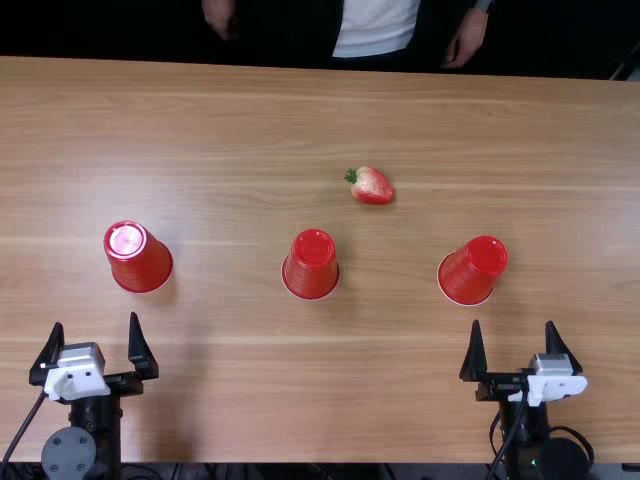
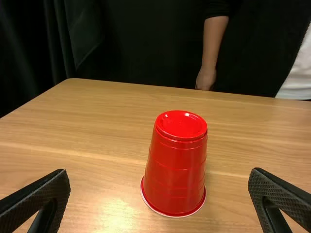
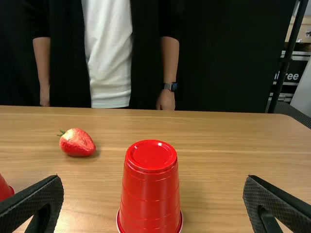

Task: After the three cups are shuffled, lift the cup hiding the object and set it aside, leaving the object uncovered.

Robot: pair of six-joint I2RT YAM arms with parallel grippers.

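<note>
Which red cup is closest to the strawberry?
The middle cup. The strawberry lies uncovered just beyond it, a little to the right. The left cup and the right cup both stand farther from it.

Evenly lit desk (image 1: 320, 120) under overhead light.
Glare is seen beside the left cup (image 2: 175, 165); the backdrop (image 2: 121, 39) is rendered dark.

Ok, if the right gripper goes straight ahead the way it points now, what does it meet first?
Most likely the right-hand red cup, upside down and almost centred ahead of the open right gripper. The strawberry lies farther off, to one side.
</note>
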